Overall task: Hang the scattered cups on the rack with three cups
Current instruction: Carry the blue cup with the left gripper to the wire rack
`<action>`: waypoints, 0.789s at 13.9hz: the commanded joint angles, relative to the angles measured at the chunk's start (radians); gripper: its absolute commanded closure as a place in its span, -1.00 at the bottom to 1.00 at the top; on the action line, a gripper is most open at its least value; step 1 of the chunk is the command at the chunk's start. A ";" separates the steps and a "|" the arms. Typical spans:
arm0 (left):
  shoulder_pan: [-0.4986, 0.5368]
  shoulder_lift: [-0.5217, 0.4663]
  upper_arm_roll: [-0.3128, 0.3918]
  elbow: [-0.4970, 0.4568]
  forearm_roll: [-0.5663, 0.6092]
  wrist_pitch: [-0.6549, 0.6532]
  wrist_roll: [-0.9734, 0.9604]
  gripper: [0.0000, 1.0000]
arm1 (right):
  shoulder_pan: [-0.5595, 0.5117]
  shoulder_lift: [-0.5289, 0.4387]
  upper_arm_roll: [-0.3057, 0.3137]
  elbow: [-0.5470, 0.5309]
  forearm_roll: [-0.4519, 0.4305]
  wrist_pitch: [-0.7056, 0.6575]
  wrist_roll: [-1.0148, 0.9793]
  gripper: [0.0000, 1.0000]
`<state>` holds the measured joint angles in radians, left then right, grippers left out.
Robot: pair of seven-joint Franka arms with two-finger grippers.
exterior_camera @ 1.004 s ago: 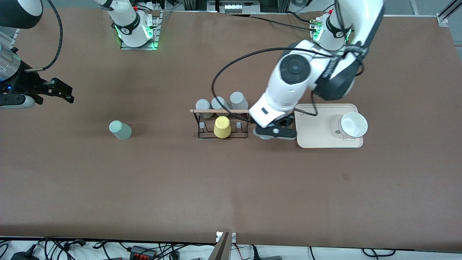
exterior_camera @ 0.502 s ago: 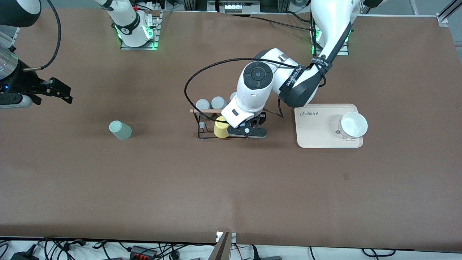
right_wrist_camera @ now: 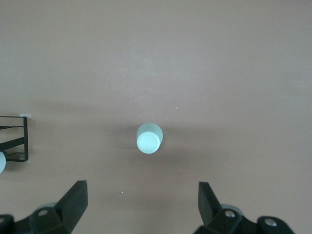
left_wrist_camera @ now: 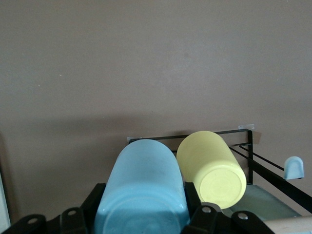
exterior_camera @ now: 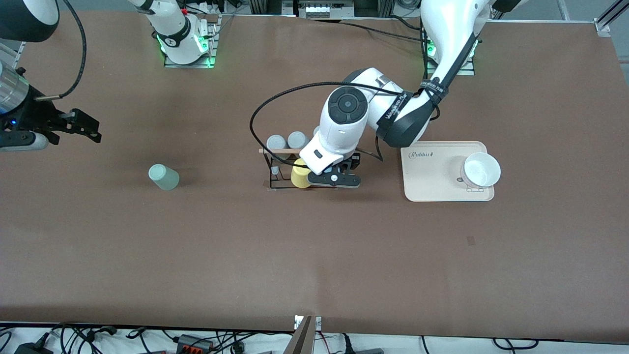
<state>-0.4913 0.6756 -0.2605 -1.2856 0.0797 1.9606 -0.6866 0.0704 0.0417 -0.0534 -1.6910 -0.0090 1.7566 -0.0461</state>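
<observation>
Blue cup (left_wrist_camera: 140, 190) in left gripper (left_wrist_camera: 141, 219) hides rack (left_wrist_camera: 246, 151).

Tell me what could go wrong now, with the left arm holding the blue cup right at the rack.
The left gripper holds the light blue cup close beside the yellow cup on the rack; a small drift could bump the yellow cup or shift the rack. The peg under the blue cup is hidden, so it may miss. The mint-green cup stands alone under the open right gripper.

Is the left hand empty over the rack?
No: in the left wrist view the left hand is clamped on the light blue cup, right beside the yellow cup on the rack.
</observation>
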 commanded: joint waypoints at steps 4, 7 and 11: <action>-0.030 0.045 0.010 0.029 -0.003 0.013 -0.007 0.58 | -0.004 0.021 -0.005 0.037 0.000 -0.008 -0.014 -1.00; -0.033 0.058 0.013 0.002 -0.001 0.069 -0.005 0.58 | 0.003 0.020 -0.005 0.039 -0.005 -0.009 -0.011 -1.00; -0.032 0.065 0.013 -0.005 0.017 0.072 -0.002 0.56 | 0.002 0.020 -0.005 0.037 -0.005 -0.011 -0.009 -1.00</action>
<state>-0.5117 0.7424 -0.2577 -1.2878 0.0809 2.0250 -0.6885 0.0698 0.0597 -0.0573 -1.6669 -0.0090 1.7564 -0.0461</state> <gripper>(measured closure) 0.308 0.000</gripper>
